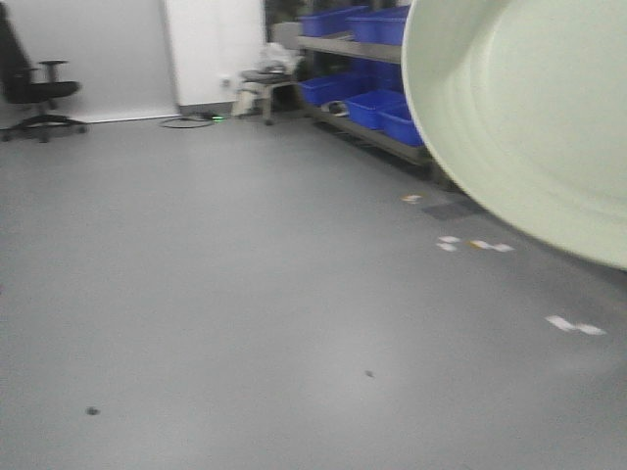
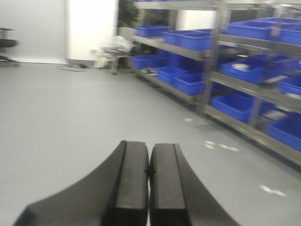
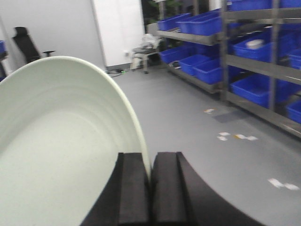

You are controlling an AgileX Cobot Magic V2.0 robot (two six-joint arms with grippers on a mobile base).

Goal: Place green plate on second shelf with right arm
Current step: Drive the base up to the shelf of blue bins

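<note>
Well, the right claw [image 3: 150, 181] is clamped on the rim of the green plate [image 3: 61, 141], holding it tilted in the air above the grey floor [image 1: 245, 294]. The left claw [image 2: 149, 179] is pressed shut with nothing in it. Metal shelves [image 2: 160, 44] of blue bins [image 2: 235, 106] stand off to the right.

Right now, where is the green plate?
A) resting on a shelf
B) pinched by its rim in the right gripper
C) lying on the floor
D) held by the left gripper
B: the right wrist view shows the rim of the green plate pinched in the right gripper, while the left gripper is shut and empty.
</note>
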